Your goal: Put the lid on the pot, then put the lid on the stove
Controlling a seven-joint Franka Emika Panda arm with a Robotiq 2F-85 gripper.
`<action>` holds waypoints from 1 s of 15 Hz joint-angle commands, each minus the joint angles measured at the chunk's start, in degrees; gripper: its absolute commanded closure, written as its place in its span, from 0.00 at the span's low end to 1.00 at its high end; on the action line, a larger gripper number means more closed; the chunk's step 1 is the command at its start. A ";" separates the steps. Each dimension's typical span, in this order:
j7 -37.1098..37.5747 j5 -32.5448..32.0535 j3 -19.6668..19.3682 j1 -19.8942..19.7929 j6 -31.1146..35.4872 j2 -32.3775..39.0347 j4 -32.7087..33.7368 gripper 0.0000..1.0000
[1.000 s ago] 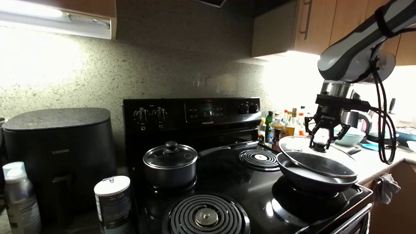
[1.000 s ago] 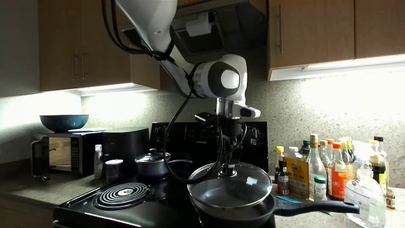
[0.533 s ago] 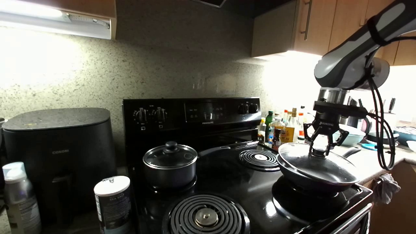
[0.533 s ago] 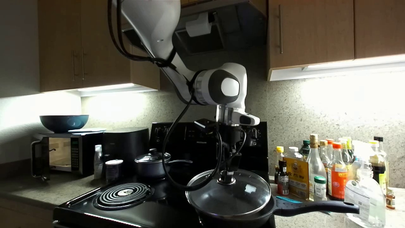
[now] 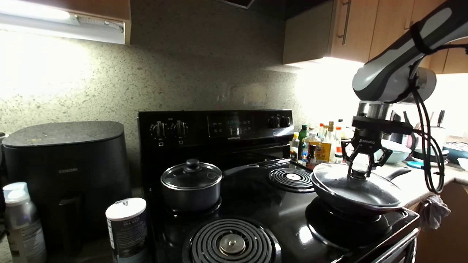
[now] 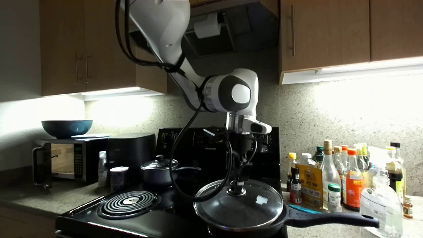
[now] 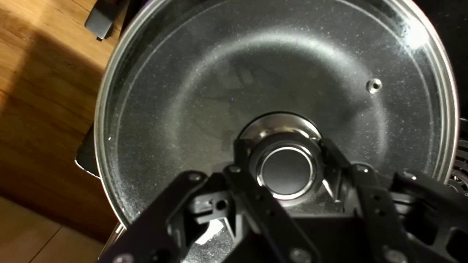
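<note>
The lid (image 6: 254, 215), domed glass with a steel rim, covers the pot (image 5: 334, 204), a wide black frying pan whose long handle (image 6: 330, 219) points right in an exterior view. Rim meets rim, though whether it is seated all round I cannot tell. Beneath them is the black stove (image 5: 270, 212), and the pan hides the burner there. My gripper (image 7: 284, 148) points down over the lid's middle, its fingers (image 7: 240, 149) pressed on both sides of the steel knob (image 7: 287, 171) in the wrist view. In an exterior view the gripper (image 5: 358, 175) stands upright above the glass.
A smaller lidded pot (image 5: 192, 193) sits on a back burner. Bare coil burners show at the front (image 5: 232, 244) and back (image 5: 292, 177). Bottles (image 6: 352, 185) crowd the counter beside the pan handle. A salt canister (image 5: 128, 230) and a black air fryer (image 5: 65, 175) stand beside the stove.
My gripper has come down with the lid in its grasp, closing the gap above the pan. The tilted lid has levelled onto the rim. Over the last half second the pan handle shifted slightly.
</note>
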 commanded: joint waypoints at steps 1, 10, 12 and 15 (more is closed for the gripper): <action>-0.03 0.01 -0.26 0.22 -0.18 0.22 0.07 0.50; 4.56 -4.02 0.60 2.00 0.89 -4.21 -0.54 0.75; 5.94 -4.62 0.86 2.21 0.58 -4.76 -0.45 0.75; 7.15 -5.11 1.12 2.27 0.72 -5.30 -0.23 0.75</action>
